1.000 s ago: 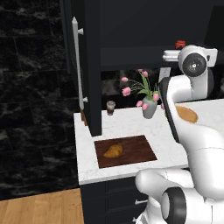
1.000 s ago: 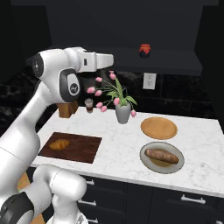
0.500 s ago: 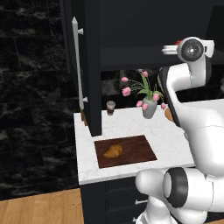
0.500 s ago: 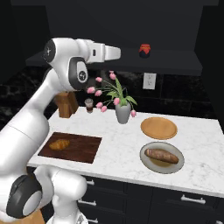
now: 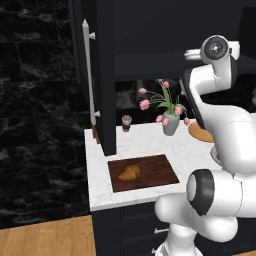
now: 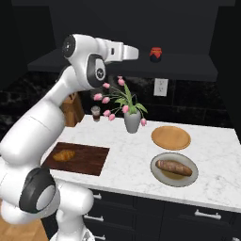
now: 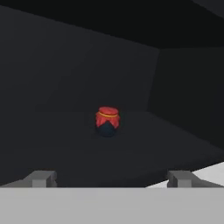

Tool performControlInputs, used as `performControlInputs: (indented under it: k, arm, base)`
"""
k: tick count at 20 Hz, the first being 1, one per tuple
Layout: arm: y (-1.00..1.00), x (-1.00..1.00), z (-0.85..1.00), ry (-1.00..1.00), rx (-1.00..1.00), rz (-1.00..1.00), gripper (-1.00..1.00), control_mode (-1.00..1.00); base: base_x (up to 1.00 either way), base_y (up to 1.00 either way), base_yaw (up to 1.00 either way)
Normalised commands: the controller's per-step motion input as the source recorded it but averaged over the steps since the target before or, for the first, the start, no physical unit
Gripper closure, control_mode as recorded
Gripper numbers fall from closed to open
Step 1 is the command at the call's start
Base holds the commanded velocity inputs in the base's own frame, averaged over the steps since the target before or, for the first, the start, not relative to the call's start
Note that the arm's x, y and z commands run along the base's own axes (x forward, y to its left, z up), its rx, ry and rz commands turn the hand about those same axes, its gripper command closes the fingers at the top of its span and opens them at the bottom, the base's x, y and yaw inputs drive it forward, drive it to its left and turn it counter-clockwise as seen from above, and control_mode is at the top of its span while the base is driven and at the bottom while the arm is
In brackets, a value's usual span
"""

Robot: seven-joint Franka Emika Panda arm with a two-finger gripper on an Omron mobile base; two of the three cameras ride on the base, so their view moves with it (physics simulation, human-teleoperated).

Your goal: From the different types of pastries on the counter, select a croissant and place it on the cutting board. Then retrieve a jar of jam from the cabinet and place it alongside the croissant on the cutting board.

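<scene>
Up on the dark cabinet shelf (image 6: 188,70) I see the jar of jam (image 7: 107,122) standing upright, well ahead of my gripper (image 7: 111,178), whose fingers are spread wide apart and hold nothing. Down on the counter (image 6: 132,155), the croissant (image 6: 63,155) lies on the cutting board (image 6: 89,160).

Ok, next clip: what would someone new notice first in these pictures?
Probably the bright red jar of jam, alone on the dark cabinet shelf, with the gripper raised level with it, jaws open and apart from it. Next, the croissant lying on the cutting board at the counter's left end, and the pink tulips in a vase behind.
</scene>
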Motion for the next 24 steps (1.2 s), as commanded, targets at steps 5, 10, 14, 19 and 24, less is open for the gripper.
performControlInputs:
  k: [5, 10, 14, 19, 24]
  arm:
    - [-0.09, 0.04, 0.0, 0.03, 0.01, 0.0, -1.0, -1.0]
    - [-0.3, 0.24, 0.0, 0.05, 0.01, 0.0, -1.0, -1.0]
    - [-0.32, 0.26, 0.0, 0.01, 0.02, 0.0, -1.0, -1.0]
    - [-0.02, 0.0, 0.0, 0.0, 0.0, 0.0, -1.0, -1.0]
    - [0.05, 0.06, 0.0, -0.06, 0.17, -0.15, -1.0, -1.0]
  base:
    - [0.0, 0.0, 0.0]
    - [0.0, 0.0, 0.0]
    - [0.0, 0.0, 0.0]
    - [0.0, 0.0, 0.0]
    - [0.0, 0.0, 0.0]
